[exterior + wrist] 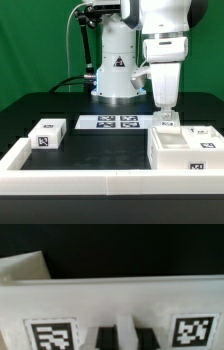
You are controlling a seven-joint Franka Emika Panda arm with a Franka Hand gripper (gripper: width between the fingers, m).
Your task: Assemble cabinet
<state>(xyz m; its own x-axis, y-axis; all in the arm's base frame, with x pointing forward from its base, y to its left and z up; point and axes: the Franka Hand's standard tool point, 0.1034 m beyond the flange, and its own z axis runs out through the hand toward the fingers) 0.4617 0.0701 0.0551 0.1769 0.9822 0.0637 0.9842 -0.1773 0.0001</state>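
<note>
I see the gripper [166,119] on the box [185,160] wall, lower right; jaws closed on it. Block [47,134] at left lies loose: assembly well under way.

Blurred wrist view, marker tags [50,335] and hand [125,331] partly beyond its edge.

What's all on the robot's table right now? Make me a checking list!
Surface: black table, edged by a low white border frame.
Job's things: large hollow box on the exterior view's right; small white block on its left.
Clutter: marker board only.
Gripper: gripper down at the box's back wall; closed on it.
Cables: cables beside the arm's base.
Surroundings: green backdrop.
</note>
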